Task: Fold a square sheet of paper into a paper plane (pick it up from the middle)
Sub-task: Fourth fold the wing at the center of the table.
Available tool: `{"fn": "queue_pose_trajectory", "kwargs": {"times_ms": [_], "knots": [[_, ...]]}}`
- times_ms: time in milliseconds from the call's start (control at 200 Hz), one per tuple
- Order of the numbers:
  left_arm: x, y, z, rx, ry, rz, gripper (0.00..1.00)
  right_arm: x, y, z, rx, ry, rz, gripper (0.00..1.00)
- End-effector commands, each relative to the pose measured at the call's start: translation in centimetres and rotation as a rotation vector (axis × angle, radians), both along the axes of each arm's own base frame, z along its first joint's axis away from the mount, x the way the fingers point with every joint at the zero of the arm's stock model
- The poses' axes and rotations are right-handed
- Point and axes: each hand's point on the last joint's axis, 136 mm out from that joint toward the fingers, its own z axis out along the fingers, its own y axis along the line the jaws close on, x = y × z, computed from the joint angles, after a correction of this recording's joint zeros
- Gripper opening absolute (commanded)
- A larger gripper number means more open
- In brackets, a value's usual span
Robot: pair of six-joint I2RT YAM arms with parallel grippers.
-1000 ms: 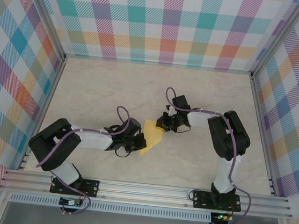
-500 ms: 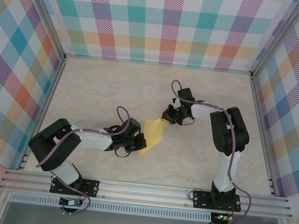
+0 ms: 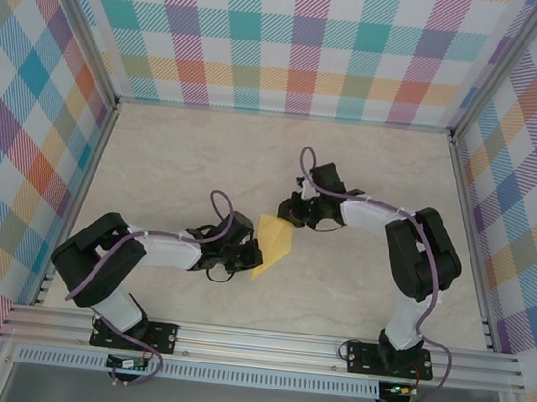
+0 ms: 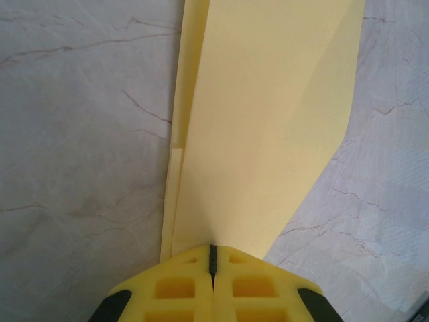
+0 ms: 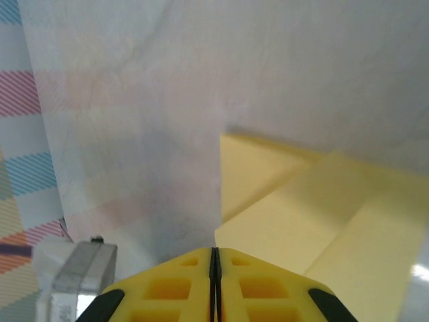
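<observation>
Shifted leftward, right pincer (image 5: 214, 253) is moving, slightly open, at paper (image 3: 276, 239) edge; left pincer (image 4: 213, 249) clamps it.

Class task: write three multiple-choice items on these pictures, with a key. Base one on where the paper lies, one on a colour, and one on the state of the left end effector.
1. Where is the folded yellow paper sheet?
A. against the back wall
B. mid-table, between the left end effector and the right end effector
C. on the front rail

2. What colour are the left end effector's fingers?
A. red
B. green
C. yellow

3. How is the left end effector?
A. shut on the sheet
B. wide open
C. shut, clear of the sheet

Key:
1 B, the top view shows it between the two arms' tips on the pale marbled table.
2 C, the left wrist view shows them yellow.
3 A, its jaws meet with the sheet coming out between them.
</observation>
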Motion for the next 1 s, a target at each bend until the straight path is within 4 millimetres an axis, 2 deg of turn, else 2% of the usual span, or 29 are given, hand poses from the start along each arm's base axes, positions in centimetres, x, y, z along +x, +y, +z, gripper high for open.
{"fn": "queue_pose_trajectory", "kwargs": {"times_ms": [0,210,345,520,855,1000], "knots": [[-3.5,3.7,-4.4,0.199,0.143,-0.015,0.04,-2.5,1.4,-1.3,0.011,0.047,0.037,0.10],[-3.5,3.7,-4.5,0.198,0.146,-0.015,0.04,-4.8,1.9,-4.3,-0.025,0.102,0.072,0.10],[-3.5,3.7,-4.6,0.200,0.148,-0.018,0.04,-4.2,0.8,-6.2,-0.121,0.098,0.053,0.10],[-4.0,4.2,-5.0,0.216,0.157,-0.022,0.04,-2.0,-0.4,-6.0,-0.183,0.056,0.022,0.10],[-4.0,4.3,-5.0,0.217,0.159,-0.020,0.04,3.5,-2.8,-5.5,-0.147,0.036,-0.073,0.11],[-4.1,4.4,-4.9,0.220,0.157,-0.023,0.04,5.1,-3.6,-5.3,-0.135,0.031,-0.103,0.11]]}}
